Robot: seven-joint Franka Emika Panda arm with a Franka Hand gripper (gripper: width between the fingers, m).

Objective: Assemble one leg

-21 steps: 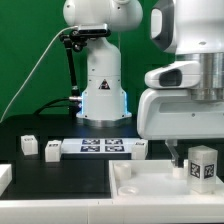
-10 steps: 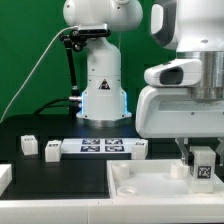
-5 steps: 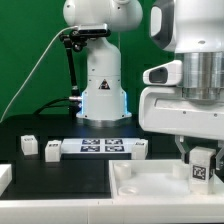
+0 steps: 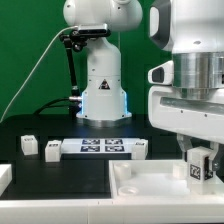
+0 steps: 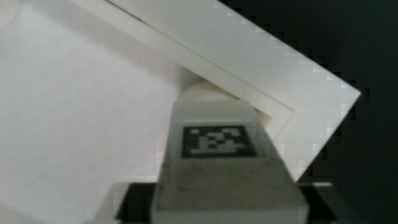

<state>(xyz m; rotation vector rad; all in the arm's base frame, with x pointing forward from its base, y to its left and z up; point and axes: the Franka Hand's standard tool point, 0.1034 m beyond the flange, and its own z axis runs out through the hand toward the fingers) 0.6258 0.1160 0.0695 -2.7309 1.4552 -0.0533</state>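
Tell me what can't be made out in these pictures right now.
- Exterior view: the gripper's fingertips, hidden behind the leg and the arm's housing.
- Exterior view: the tabletop's right part, cut off by the frame edge.
- Wrist view: whether the leg has reached its corner socket; the leg hides the contact.

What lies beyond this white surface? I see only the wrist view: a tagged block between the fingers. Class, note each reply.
Observer: The exterior view shows the gripper holding the leg over the large white tray-like part, at the exterior view's right.
Operator: Are other loose blocks around?
Observer: Yes, two small white blocks stand on the black table, toward the exterior view's left.
Operator: Anything between them and the tray?
Observer: The marker board lies flat there, with another small block at its right end.
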